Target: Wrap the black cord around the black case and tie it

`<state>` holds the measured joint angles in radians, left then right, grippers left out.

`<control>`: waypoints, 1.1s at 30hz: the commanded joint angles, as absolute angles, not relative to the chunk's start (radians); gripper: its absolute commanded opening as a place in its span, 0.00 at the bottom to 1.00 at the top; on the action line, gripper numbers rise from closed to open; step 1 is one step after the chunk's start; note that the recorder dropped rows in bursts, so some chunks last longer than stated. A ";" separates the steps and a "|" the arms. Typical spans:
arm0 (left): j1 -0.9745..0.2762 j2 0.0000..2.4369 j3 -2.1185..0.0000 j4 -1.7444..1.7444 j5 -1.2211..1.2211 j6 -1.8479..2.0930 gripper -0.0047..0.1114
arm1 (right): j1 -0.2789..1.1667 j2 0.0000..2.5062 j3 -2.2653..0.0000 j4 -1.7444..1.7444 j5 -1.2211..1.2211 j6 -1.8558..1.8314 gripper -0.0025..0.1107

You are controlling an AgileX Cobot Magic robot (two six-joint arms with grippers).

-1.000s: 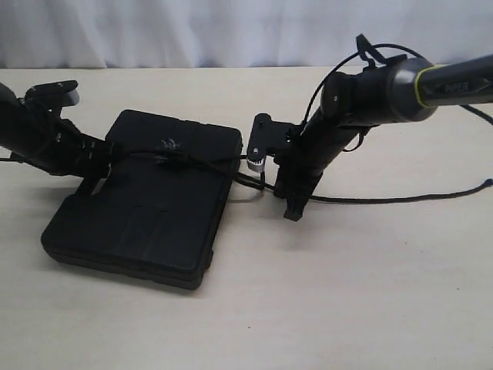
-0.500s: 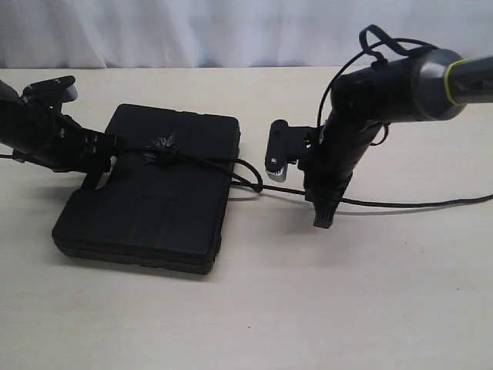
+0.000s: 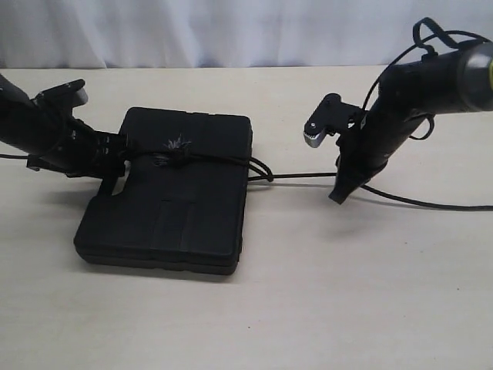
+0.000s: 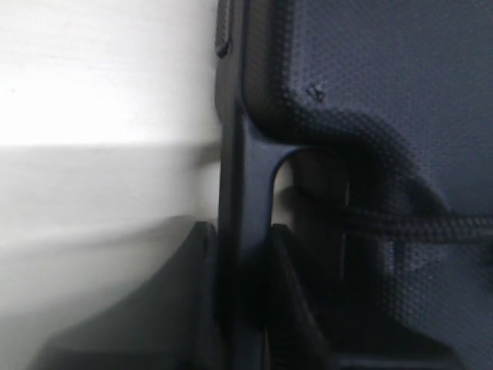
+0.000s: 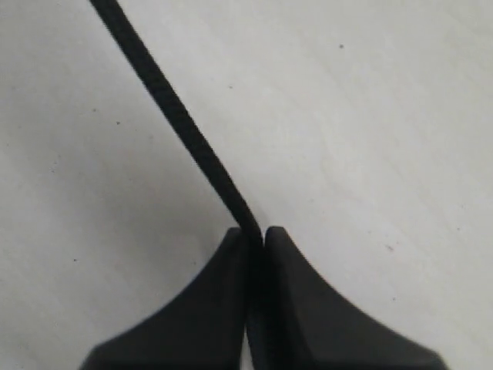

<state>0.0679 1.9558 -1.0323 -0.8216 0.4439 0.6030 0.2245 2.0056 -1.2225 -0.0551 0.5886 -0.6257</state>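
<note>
Here the left gripper [image 4: 240, 231] clamps the black case [image 4: 370, 69] by its handle, while the right gripper [image 5: 255, 235] pinches the black cord [image 5: 173, 112] (taut from the case).

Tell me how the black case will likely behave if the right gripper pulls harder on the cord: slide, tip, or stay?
Probably slides rather than tips: the black case lies flat and broad on the smooth table. The left gripper, clamped on its handle edge, should restrain it.

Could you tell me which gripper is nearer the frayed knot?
Left. The left gripper clamps the black case at its handle edge, just beside the frayed knot; the right gripper pinches the black cord well clear of the case.
</note>
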 commanded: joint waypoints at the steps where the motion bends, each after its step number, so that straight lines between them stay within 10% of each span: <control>1: 0.095 1.917 -1.037 -0.829 0.316 0.570 0.04 | 0.172 2.002 -1.197 -0.228 0.612 -0.530 0.06; 14: 0.093 1.919 -1.037 -0.862 0.322 0.568 0.04 | 0.172 2.026 -1.180 -0.381 0.524 -0.238 0.06; 20: 0.093 1.919 -1.037 -0.859 0.305 0.570 0.23 | 0.176 2.026 -1.180 -0.381 0.524 -0.238 0.07; 33: 0.093 1.874 -1.179 -0.842 0.513 0.572 0.44 | 0.176 2.012 -1.345 -0.323 0.814 0.000 0.56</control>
<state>0.0934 1.9082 -1.1326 -0.8494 0.4293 0.5763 0.1785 2.0271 -1.2910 -0.3501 0.6887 -0.0207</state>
